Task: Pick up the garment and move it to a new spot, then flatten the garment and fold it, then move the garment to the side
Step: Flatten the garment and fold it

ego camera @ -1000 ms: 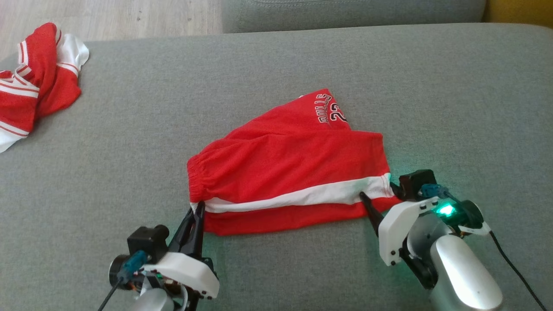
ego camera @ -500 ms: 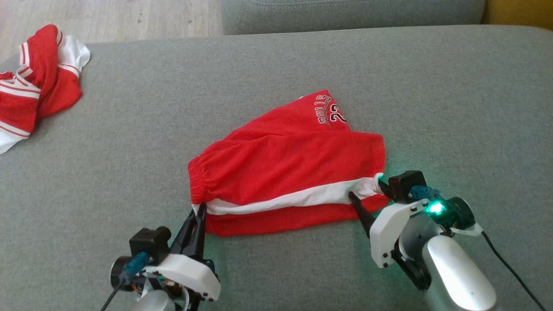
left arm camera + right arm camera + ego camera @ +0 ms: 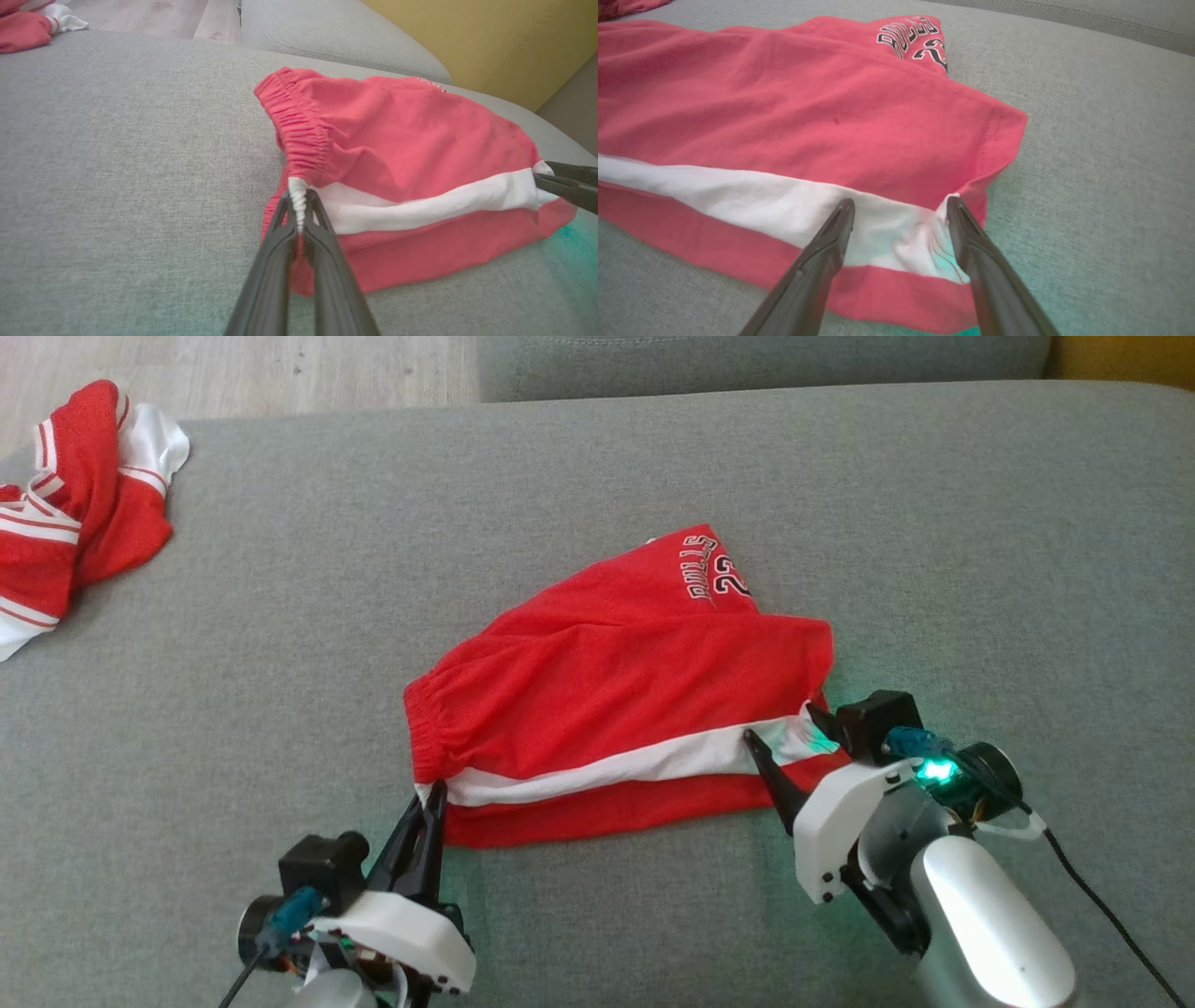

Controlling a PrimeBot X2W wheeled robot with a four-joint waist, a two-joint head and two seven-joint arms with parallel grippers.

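Note:
The garment [image 3: 616,691], red shorts with a white side stripe and black lettering, lies folded on the grey cushion [image 3: 597,476]. My left gripper [image 3: 431,793] is shut on the white end of the elastic waistband [image 3: 298,205] at the garment's near left corner. My right gripper [image 3: 780,739] stands open over the hem end of the white stripe [image 3: 896,233], one finger on each side of it. The right gripper's fingertips [image 3: 544,179] also show at the garment's [image 3: 397,149] far end in the left wrist view.
A second red and white garment [image 3: 65,532] lies crumpled at the cushion's far left corner. Wooden floor [image 3: 233,373] and another grey cushion [image 3: 747,359] lie beyond the back edge. A yellow surface [image 3: 490,42] rises behind.
My right gripper has slid left and forward onto the hem end of the white stripe, bunching that corner slightly. The left gripper has kept its hold on the waistband.

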